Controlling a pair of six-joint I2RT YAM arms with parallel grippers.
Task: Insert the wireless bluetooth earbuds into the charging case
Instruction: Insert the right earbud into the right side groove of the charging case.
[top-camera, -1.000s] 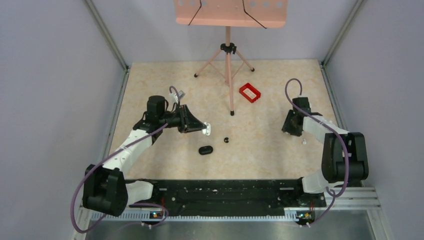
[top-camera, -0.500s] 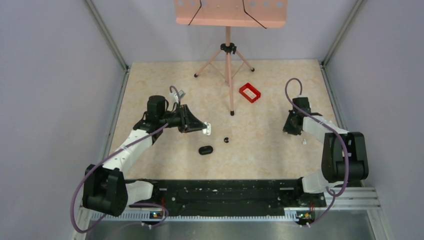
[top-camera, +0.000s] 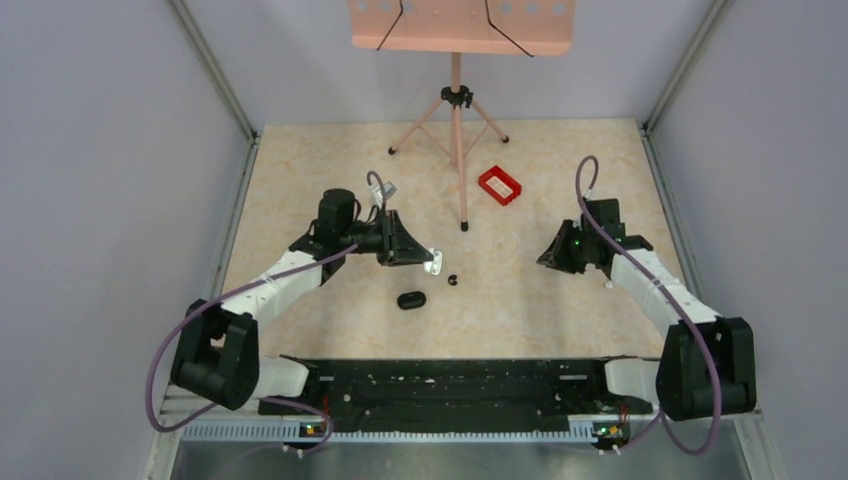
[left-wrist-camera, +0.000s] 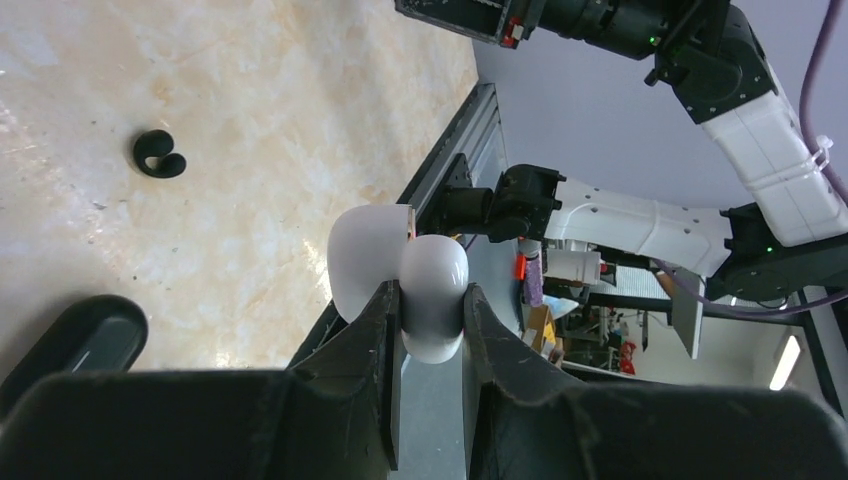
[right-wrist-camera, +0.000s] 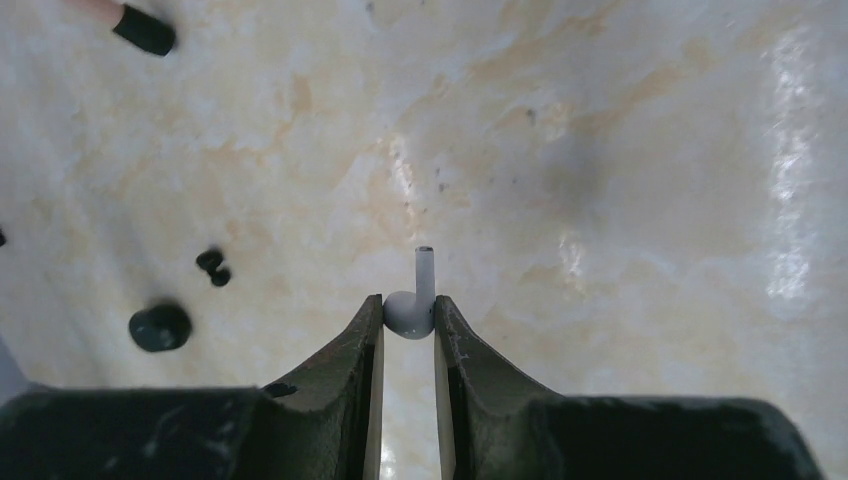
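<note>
- The left arm's fingers (left-wrist-camera: 383, 345) pinch a white rounded plastic charging case (left-wrist-camera: 432, 300) with its lid hinged open, held over the beige marbled surface (left-wrist-camera: 250, 120), left of centre.
- The right arm's fingers (right-wrist-camera: 362, 355) pinch a small white stemmed earbud (right-wrist-camera: 412, 308) by its bulb, with the stem pointing away from them. It is well apart from the case, to its right.
- A glossy black oval case (top-camera: 410, 299) lies on the surface near the left arm's fingers.
- A tiny black bud (top-camera: 453, 279) lies close by, not touching it.
- A red rectangular frame (top-camera: 500, 185) lies farther back.
</note>
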